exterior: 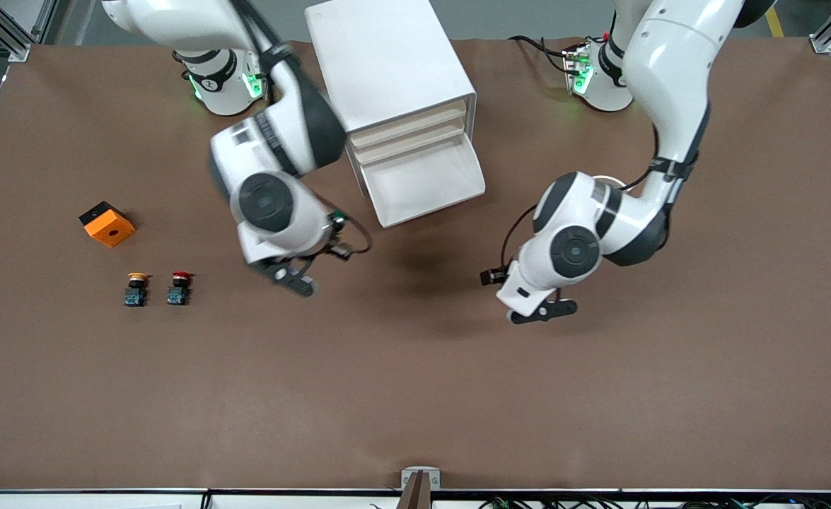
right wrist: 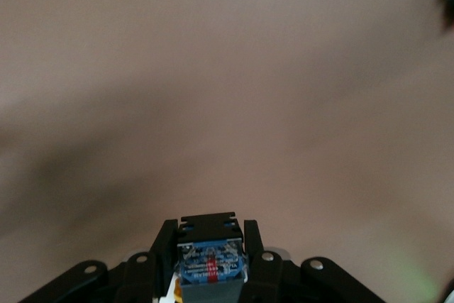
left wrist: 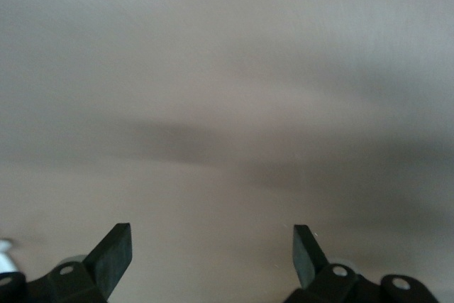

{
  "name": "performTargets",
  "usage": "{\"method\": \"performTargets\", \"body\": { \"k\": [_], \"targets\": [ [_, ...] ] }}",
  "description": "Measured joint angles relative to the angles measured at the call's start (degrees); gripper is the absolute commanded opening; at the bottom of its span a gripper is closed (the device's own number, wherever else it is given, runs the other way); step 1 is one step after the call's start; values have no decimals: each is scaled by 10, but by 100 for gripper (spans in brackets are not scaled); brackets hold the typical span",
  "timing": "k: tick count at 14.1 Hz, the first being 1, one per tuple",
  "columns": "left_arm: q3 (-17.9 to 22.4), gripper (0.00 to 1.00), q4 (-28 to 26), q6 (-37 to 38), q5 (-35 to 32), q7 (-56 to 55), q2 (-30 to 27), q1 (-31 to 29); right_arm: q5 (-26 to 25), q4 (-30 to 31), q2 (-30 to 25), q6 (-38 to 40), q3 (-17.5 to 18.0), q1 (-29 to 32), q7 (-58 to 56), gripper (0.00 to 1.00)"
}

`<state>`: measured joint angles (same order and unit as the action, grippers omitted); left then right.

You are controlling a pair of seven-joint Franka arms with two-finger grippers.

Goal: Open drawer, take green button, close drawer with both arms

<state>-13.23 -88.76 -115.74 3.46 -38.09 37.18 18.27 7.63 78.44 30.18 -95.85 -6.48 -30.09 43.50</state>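
Note:
The white cabinet (exterior: 387,63) stands between the arms' bases. Its lowest drawer (exterior: 426,185) is pulled out, and its tray looks empty. My right gripper (exterior: 293,279) hangs over the bare table, on the side of the drawer toward the right arm's end. In the right wrist view it (right wrist: 209,230) is shut on the button (right wrist: 211,260). The button's blue base and black body show between the fingers, and its cap is hidden. My left gripper (exterior: 546,311) is over the bare table toward the left arm's end. It (left wrist: 213,240) is open and empty.
An orange block (exterior: 107,223) lies toward the right arm's end. A yellow-capped button (exterior: 136,288) and a red-capped button (exterior: 179,287) stand side by side nearer the front camera than the block. The brown table mat (exterior: 415,396) covers the whole table.

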Motion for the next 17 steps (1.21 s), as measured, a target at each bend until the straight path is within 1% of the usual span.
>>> {"method": "performTargets", "body": {
  "k": [2,4,7,9,12,14,17],
  "targets": [
    [-10,100,-2,-4,28,-17,22,16,-19,6,1,0,0,56,-131,17],
    [-12,100,-8,-4,35,-65,39,46,-35,21,3,-13,0,98,-241,17],
    [-14,100,-20,-4,36,-139,49,96,-41,70,4,-74,0,147,-354,17],
    [-14,100,-28,6,36,-187,49,120,-52,133,-3,-155,0,161,-375,17],
    [-17,100,-34,45,37,-224,49,149,-60,227,-16,-266,1,161,-376,17],
    [-26,100,-38,65,37,-251,49,165,-62,264,-17,-314,1,170,-376,17],
    [-55,100,-44,81,37,-288,49,171,-63,293,-17,-349,1,192,-376,18]
  ]
}}
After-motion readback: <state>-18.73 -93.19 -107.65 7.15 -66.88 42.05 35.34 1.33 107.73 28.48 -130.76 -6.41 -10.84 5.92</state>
